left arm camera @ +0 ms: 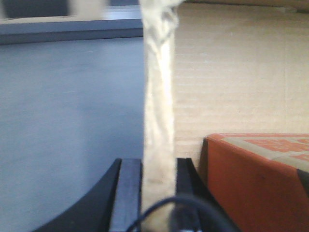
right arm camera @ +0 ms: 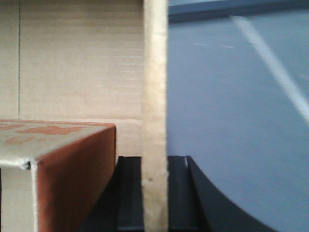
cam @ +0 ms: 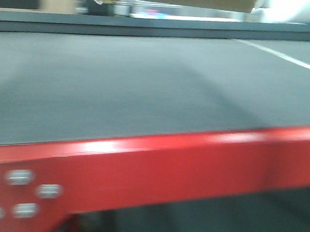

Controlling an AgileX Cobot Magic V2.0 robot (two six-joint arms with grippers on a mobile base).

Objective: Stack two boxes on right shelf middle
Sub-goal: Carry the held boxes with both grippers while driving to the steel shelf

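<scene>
Grey tabletop [cam: 147, 83] under cardboard box [left arm camera: 236, 72], left fingers [left arm camera: 128, 195] and right fingers [right arm camera: 177, 193] clamped on its edges; orange carton [right arm camera: 72, 183]'s print unreadable.

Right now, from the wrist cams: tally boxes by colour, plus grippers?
brown cardboard box: 1, a wall clamped on each side
orange-red printed box: 1
Grippers: 2, left gripper and right gripper
Total: 4

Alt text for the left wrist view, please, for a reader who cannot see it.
The left gripper is clamped on the taped wall of a brown cardboard box, which is seen edge-on and runs up the middle of the frame. An orange-red box sits right of that wall, and a blurred grey surface lies to its left.
</scene>
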